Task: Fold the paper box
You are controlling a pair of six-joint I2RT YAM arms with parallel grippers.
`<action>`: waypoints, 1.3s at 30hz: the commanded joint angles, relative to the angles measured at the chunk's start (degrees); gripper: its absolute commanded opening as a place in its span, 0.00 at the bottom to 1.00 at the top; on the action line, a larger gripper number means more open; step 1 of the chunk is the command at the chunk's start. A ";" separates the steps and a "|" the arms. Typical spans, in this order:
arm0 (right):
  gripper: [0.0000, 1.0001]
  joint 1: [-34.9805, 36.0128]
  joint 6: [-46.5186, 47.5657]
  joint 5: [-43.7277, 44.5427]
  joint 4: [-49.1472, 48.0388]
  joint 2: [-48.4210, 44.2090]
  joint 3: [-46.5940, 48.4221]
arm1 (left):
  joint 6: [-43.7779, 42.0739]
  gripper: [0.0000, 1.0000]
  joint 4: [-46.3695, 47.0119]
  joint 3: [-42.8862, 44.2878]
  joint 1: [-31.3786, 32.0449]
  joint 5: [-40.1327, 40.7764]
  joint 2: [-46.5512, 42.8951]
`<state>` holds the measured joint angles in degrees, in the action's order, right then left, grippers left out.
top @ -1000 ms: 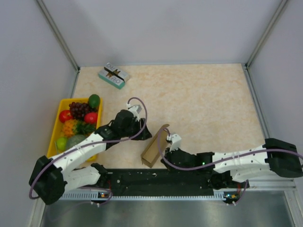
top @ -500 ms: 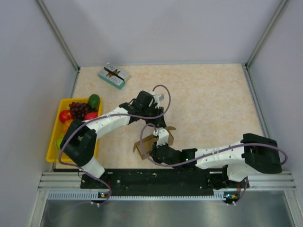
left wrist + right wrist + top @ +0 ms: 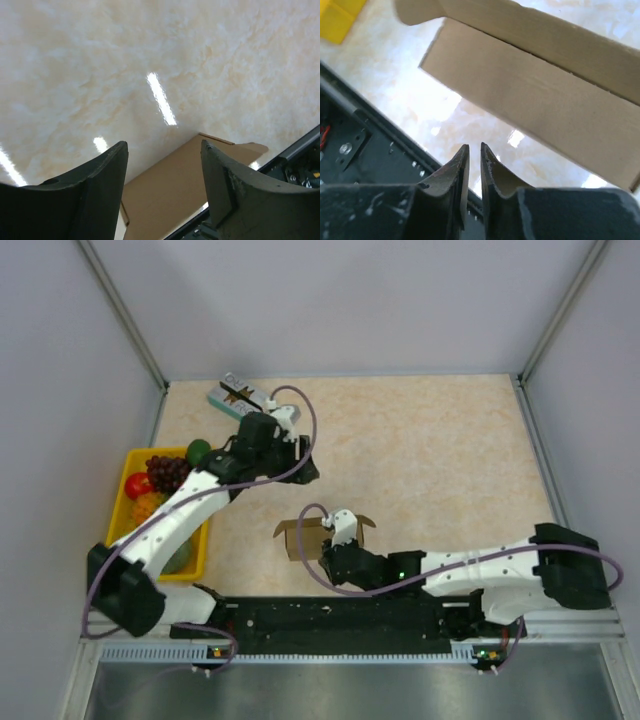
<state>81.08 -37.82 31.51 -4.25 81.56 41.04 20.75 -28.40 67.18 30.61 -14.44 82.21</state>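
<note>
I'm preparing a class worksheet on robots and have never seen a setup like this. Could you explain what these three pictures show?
A left arm and a right arm are bolted at the near edge of a table. Each ends in a two-finger gripper. The wide picture looks down from above. The other two come from a camera on each wrist, so each shows its own fingers. On the table lie a partly folded brown paper box, a yellow tray of fruit and a small teal-and-white box. The left gripper is open above the table and holds nothing. The right gripper is closed, close to the paper box, with nothing between its fingers.
</note>
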 commanded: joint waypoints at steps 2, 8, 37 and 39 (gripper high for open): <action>0.34 0.67 6.61 -8.63 16.88 -17.00 2.56 | -2.30 0.68 -4.81 -6.96 -0.90 8.20 -20.82; 0.55 -4.95 15.75 -13.58 35.08 -30.91 6.24 | 0.86 0.73 -11.14 -16.81 -0.99 10.22 -37.99; 0.36 -32.83 31.41 -36.87 27.45 -18.45 7.30 | -1.95 0.43 -15.89 -17.61 -0.55 1.24 -23.86; 0.33 -32.74 31.41 -36.08 27.28 -18.45 7.21 | -0.89 0.42 -16.42 -17.43 -0.55 1.69 -24.12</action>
<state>48.84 -7.44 -4.69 25.85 62.87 46.17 18.31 -44.03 47.57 29.78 -14.09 58.22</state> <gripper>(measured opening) 0.365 0.428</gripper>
